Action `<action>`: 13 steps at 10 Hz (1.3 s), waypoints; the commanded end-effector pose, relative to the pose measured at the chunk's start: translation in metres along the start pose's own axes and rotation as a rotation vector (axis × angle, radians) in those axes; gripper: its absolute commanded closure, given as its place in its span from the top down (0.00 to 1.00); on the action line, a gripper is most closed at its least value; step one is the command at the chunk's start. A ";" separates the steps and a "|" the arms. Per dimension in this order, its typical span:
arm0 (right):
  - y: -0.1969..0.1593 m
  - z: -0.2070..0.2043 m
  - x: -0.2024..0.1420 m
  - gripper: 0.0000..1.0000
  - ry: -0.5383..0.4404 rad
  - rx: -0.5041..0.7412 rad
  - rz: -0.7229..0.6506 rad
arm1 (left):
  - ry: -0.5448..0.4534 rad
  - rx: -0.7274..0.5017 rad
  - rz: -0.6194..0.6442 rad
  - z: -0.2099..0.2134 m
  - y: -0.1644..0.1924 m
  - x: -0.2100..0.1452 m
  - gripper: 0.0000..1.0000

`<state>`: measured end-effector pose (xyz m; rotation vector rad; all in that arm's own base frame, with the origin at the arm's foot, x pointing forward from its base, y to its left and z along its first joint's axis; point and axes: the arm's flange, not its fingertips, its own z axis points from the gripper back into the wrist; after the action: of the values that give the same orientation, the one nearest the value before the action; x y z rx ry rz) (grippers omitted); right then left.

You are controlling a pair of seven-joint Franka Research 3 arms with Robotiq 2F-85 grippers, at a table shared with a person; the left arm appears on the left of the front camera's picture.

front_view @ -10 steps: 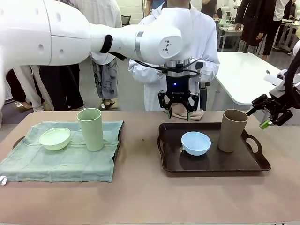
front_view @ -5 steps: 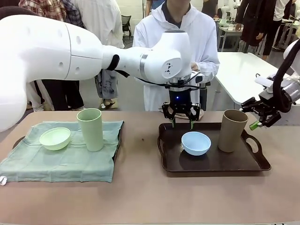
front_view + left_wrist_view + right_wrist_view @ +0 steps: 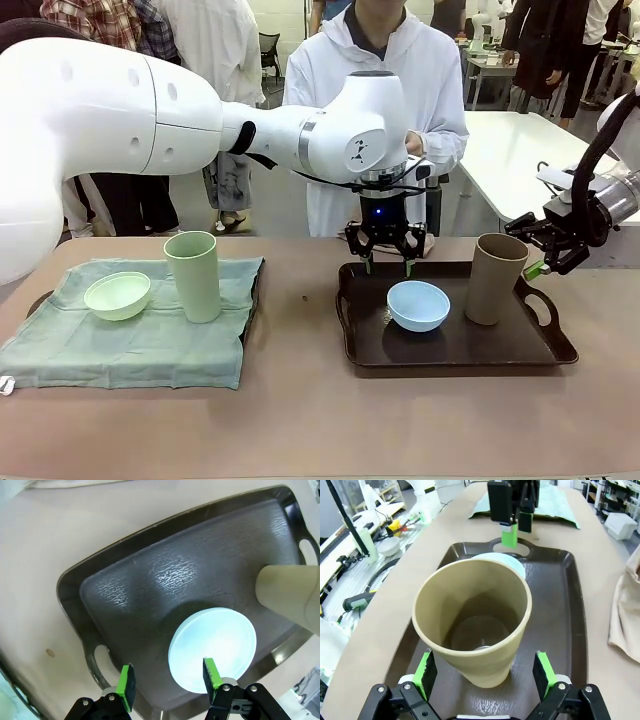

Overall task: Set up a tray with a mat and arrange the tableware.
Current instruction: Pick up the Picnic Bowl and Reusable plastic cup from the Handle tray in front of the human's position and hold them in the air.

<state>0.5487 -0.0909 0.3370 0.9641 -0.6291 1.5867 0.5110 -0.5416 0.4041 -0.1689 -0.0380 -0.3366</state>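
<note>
The brown counter (image 3: 300, 410) stood between the robot and a person in a white coat (image 3: 375, 110) at the far side. On its left part a green mat (image 3: 140, 345) was spread over a covered tray (image 3: 40, 299), and the pale green bowl (image 3: 117, 295) and the pale green cup (image 3: 193, 275) stood on the mat. On the right part the dark tray (image 3: 360, 358) had no mat. The light blue bowl (image 3: 418, 304) and the tan-brown cup (image 3: 495, 278) stood directly on it, the cup upright and to the right of the bowl, apart from it.

The right tool (image 3: 530, 250) was released, its jaws wide, and it grasped nothing. It pointed at the tan-brown cup from the right side, roughly level, so across the upright axis of the cup. In the right wrist view the cup stood between the two green pads (image 3: 426, 672), with a gap at each side. I judged this arm the nearer one for the cup: it needed only to go forward a little and close.

The left tool (image 3: 388, 262) hung over the far part of the dark tray, pointing down, jaws apart and empty. The light blue bowl lay below it, a little toward the robot.
</note>
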 end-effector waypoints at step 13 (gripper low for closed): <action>-0.021 -0.063 -0.018 1.00 -0.027 0.047 -0.061 | 0.009 0.053 0.047 -0.038 -0.009 0.009 0.72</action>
<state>0.5480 -0.0519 0.2850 1.0475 -0.5715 1.5798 0.5100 -0.5489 0.3664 -0.1428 0.0008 -0.3260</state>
